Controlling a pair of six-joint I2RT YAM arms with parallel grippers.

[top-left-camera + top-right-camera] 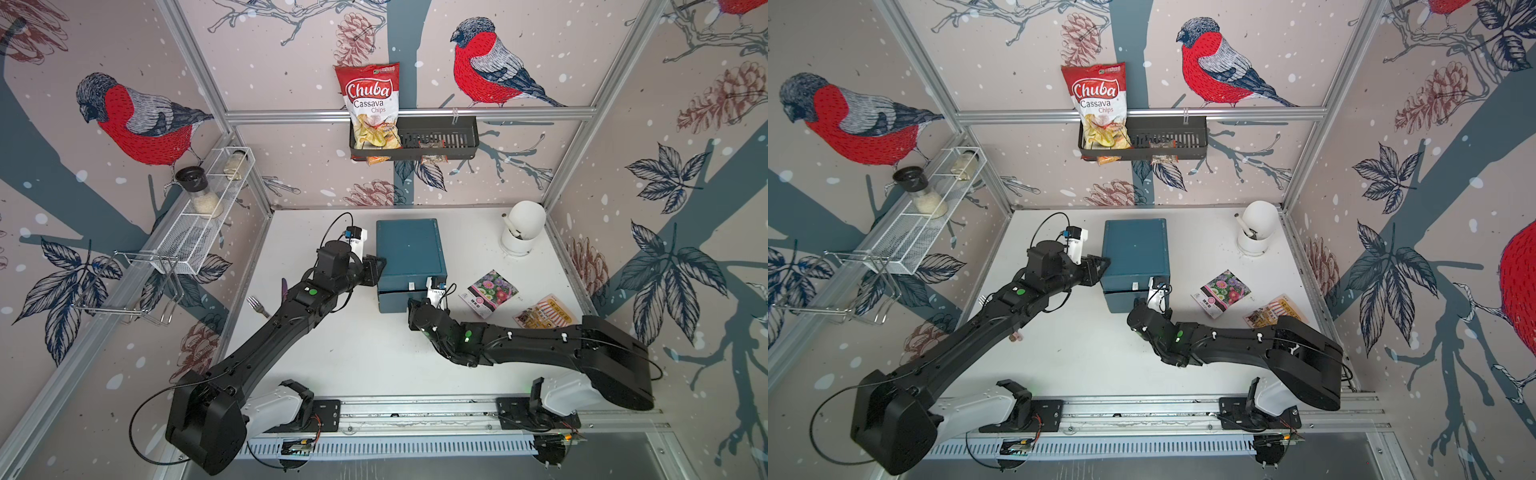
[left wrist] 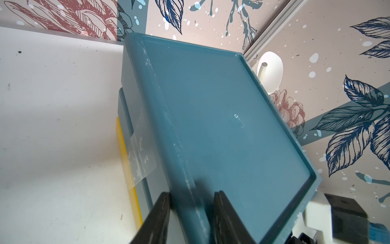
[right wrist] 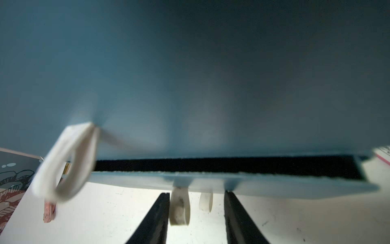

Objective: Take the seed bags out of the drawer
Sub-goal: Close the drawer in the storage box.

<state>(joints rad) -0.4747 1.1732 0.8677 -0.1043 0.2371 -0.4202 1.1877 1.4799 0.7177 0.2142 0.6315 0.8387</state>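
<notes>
The blue drawer box (image 1: 409,249) stands mid-table in both top views. My left gripper (image 2: 191,194) is shut on its left top rim (image 2: 190,169). At the box's front, my right gripper (image 3: 197,193) is part shut, its fingers on either side of a white loop tab (image 3: 179,208) on the lower drawer front (image 3: 274,188). That drawer is pulled out a little and shows a dark slit (image 3: 211,166). Two seed bags lie on the table right of the box: a white one with flowers (image 1: 490,291) and an orange-yellow striped one (image 1: 544,316). Nothing shows inside the drawer.
A fork (image 1: 257,306) lies left of my left arm. A white cup holder (image 1: 519,232) stands at the back right. The red Chuba bag (image 1: 370,104) sits in a black wall basket (image 1: 453,129). A wire shelf (image 1: 199,232) with jars hangs on the left wall.
</notes>
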